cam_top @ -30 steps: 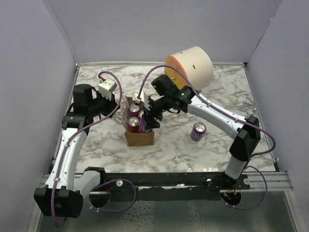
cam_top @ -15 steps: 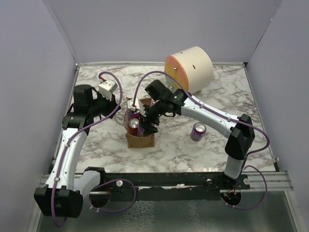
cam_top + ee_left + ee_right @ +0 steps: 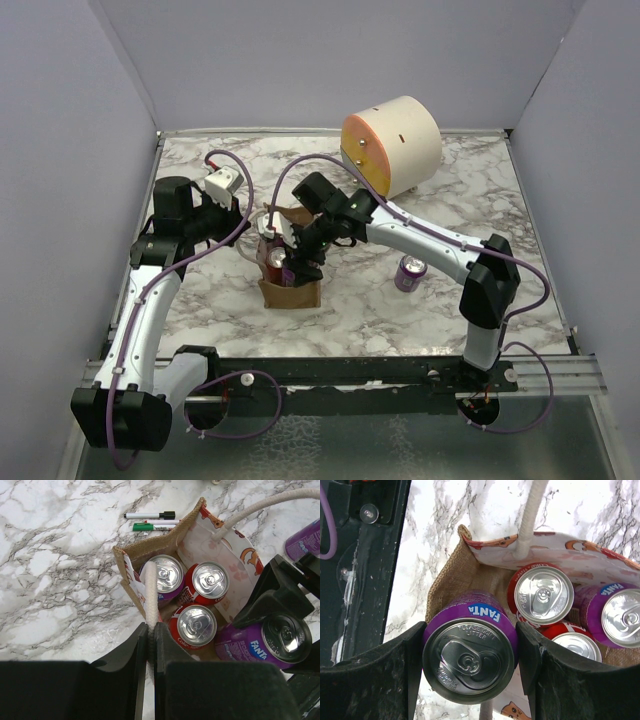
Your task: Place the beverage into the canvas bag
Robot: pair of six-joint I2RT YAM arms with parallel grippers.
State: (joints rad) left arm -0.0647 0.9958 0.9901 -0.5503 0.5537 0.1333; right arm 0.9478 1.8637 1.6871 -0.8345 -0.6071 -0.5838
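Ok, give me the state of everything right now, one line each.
left gripper: shut on the white handle.
right gripper: shut on the purple Fanta can, tilted over the bag.
canvas bag: upright, mouth open, three cans inside.
spare purple can: upright on the table, outside the bag.

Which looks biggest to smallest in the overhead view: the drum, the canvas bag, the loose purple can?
1. Cream-and-orange drum, clearly largest.
2. Canvas bag, partly hidden by the right gripper.
3. Loose purple can, smallest.

canvas bag (image 3: 451, 575) crowded, three cans (image 3: 212, 580) inside (one corner free)
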